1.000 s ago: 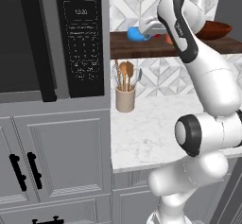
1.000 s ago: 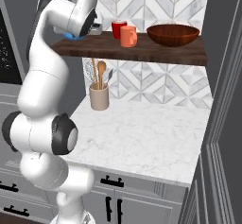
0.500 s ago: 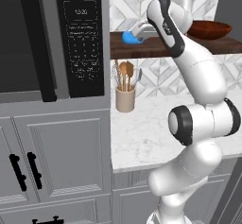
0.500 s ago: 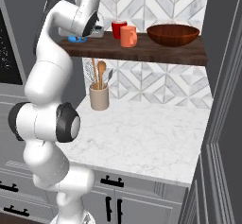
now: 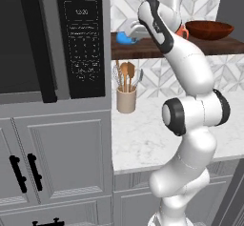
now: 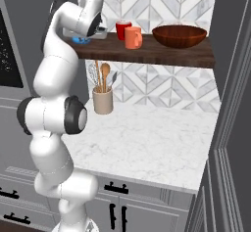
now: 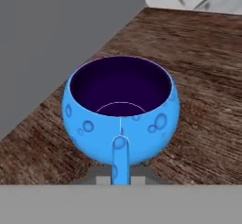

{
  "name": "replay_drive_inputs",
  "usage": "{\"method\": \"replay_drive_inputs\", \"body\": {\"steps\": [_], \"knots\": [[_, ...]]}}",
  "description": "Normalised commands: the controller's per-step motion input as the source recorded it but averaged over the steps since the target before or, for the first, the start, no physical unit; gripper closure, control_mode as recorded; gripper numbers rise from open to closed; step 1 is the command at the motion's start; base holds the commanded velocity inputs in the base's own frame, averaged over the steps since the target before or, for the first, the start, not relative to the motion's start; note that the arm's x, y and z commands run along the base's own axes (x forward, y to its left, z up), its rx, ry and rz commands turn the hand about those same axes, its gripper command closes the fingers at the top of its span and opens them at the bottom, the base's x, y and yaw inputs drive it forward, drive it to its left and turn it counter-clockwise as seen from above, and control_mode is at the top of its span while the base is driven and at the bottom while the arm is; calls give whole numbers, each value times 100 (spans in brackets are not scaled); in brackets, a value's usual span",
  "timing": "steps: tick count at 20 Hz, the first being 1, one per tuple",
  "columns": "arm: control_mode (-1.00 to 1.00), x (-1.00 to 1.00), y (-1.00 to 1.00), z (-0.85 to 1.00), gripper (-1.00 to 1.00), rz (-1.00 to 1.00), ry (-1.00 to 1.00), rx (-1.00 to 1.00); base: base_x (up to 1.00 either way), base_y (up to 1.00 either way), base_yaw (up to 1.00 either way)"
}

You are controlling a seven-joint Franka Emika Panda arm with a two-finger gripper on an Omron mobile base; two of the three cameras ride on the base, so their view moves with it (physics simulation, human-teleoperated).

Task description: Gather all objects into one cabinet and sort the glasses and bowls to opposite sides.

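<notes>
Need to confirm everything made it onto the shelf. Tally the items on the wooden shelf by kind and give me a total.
Mugs: 3, namely the blue mug, the red mug and the orange mug.
Bowls: 1, the brown bowl.
Total: 4 items on the wooden shelf, mugs toward one end and the bowl at the other.
</notes>
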Motion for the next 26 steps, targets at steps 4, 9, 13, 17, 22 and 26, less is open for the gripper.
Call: {"method": "replay_drive_inputs", "body": {"steps": [4, 9, 13, 17, 22, 26], "knots": [[-100, 42, 13, -13, 100, 0, 4, 0, 0, 0, 0], [-100, 37, 8, -19, 100, 0, 7, 0, 0, 0, 0], [-100, 27, 1, -8, 100, 0, 6, 0, 0, 0, 0], [-100, 14, 0, -1, -100, 0, 3, 0, 0, 0, 0], [-100, 2, 0, 0, -100, 0, 0, 0, 0, 0, 0], [-100, 0, 0, 0, -100, 0, 0, -1, 0, 0, 0]]}}
